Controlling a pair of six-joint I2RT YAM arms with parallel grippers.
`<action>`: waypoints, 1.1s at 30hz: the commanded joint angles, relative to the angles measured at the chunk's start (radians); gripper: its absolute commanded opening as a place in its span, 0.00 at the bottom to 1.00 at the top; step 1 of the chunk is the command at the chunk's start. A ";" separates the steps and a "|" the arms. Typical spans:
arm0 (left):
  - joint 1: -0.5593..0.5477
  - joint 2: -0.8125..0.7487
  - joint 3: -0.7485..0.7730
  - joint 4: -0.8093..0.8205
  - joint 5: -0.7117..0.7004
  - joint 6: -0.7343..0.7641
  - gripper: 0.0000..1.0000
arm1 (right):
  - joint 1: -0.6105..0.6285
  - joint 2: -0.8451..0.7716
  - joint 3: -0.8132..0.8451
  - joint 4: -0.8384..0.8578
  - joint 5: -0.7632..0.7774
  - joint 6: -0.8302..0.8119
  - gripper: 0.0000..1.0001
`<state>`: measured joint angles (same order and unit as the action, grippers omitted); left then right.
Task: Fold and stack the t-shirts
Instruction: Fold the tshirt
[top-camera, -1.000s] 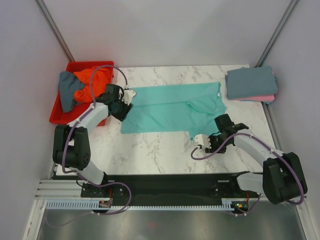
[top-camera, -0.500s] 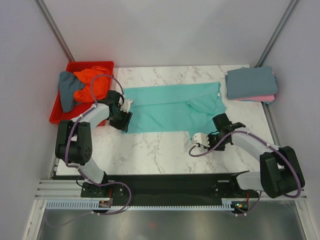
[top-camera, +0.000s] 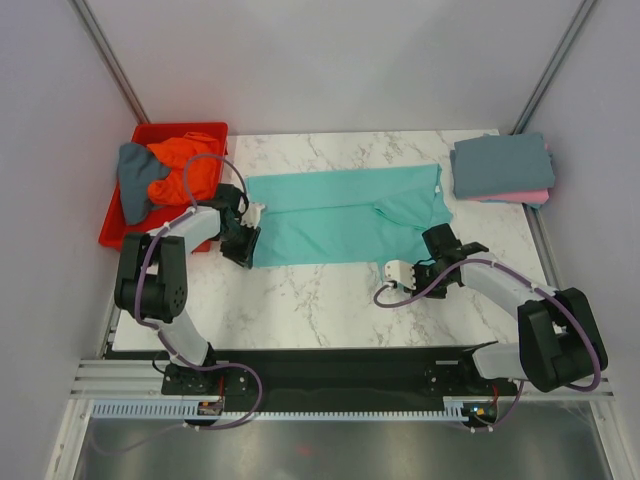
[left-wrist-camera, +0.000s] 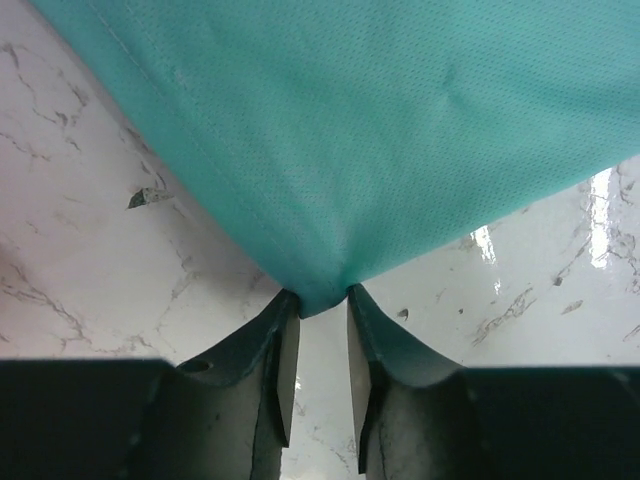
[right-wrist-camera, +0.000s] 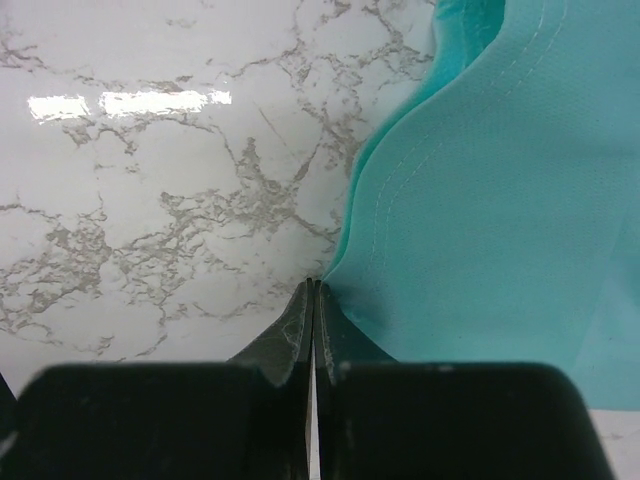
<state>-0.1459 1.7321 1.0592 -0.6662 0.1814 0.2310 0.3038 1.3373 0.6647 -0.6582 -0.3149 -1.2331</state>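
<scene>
Teal shirt (top-camera: 340, 215) lies spread flat on the marble table (top-camera: 310, 300). Its long axis runs left to right, with the collar end toward the right and the hem toward the left. The left gripper (left-wrist-camera: 318, 300) has its fingers a little apart on either side of the shirt's near left corner. The right gripper (right-wrist-camera: 313, 287) has its fingers pressed together at the shirt's near right edge; whether any cloth is caught there cannot be told.

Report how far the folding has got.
Done: a slate t-shirt folded on a pink t-shirt, far right. In hand: the teal t-shirt lies spread; right claw pinches its near edge, left claw straddles a corner, unclosed. Remaining: orange t-shirt and grey t-shirt, crumpled in the red bin.
</scene>
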 joint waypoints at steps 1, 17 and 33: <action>0.005 0.001 -0.002 -0.004 0.050 -0.022 0.31 | 0.006 0.002 0.029 0.019 -0.015 0.021 0.01; 0.005 -0.045 0.176 -0.124 0.079 0.071 0.02 | 0.003 -0.047 0.165 0.100 0.010 0.181 0.00; 0.019 0.141 0.548 -0.266 0.082 0.134 0.02 | -0.112 0.144 0.441 0.288 0.053 0.299 0.00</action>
<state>-0.1413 1.8458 1.5234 -0.8845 0.2432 0.3187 0.2169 1.4574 1.0317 -0.4385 -0.2695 -0.9699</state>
